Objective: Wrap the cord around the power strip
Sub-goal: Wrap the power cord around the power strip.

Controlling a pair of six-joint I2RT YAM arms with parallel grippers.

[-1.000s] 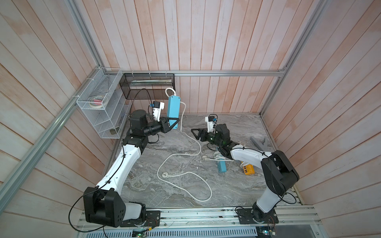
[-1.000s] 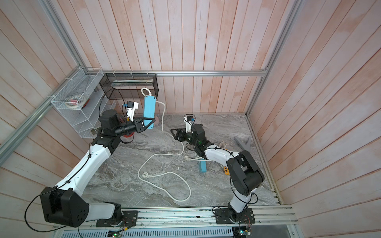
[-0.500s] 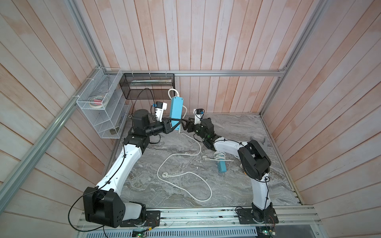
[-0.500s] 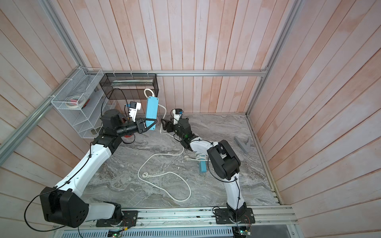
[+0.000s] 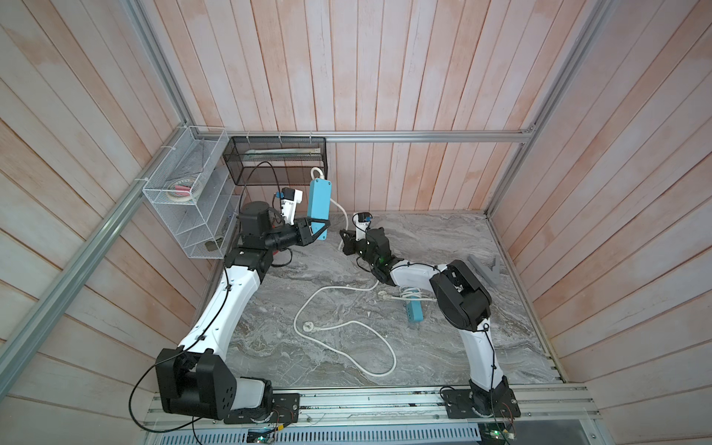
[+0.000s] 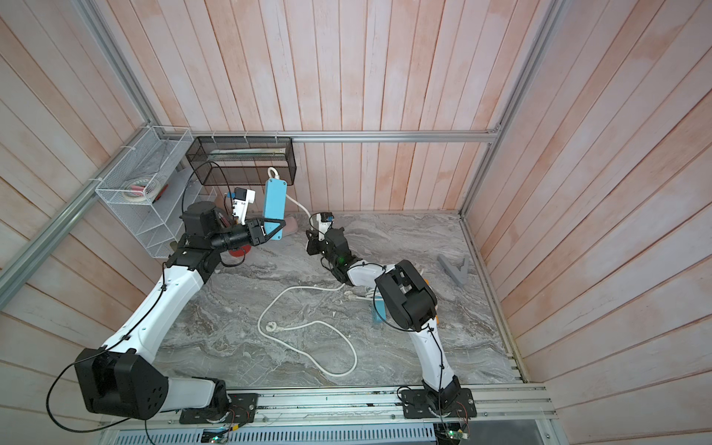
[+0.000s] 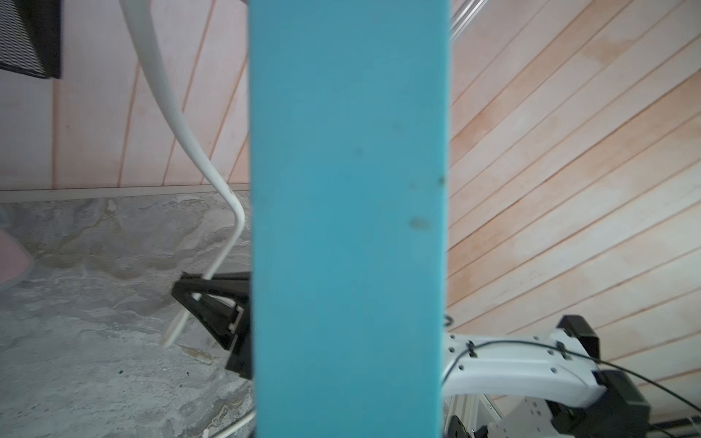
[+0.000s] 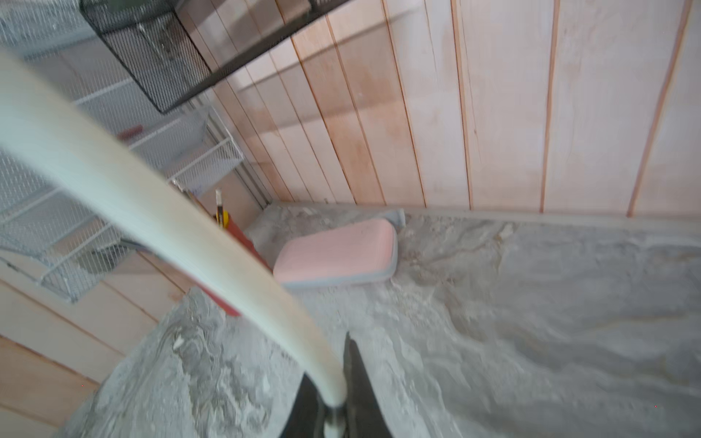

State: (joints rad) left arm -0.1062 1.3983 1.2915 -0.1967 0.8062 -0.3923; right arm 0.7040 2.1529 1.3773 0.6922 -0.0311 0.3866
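Left hand [image 5: 319, 230] clamps power strip [image 5: 319, 200] upright; right hand [image 8: 333, 411] pinches cord [image 8: 159, 212]; strip blocks the middle of left wrist view.

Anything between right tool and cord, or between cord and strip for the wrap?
Nothing visible. The right tool is shut on the cord beside the power strip, which the left tool holds upright off the table. Only air lies between them. The black mesh basket hangs close to the strip's top.

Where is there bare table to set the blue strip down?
Bare: the far stretch between the right gripper and the grey bracket, and the near corner beside the right arm's base. Crowded: the middle, with cord loops and a second strip.
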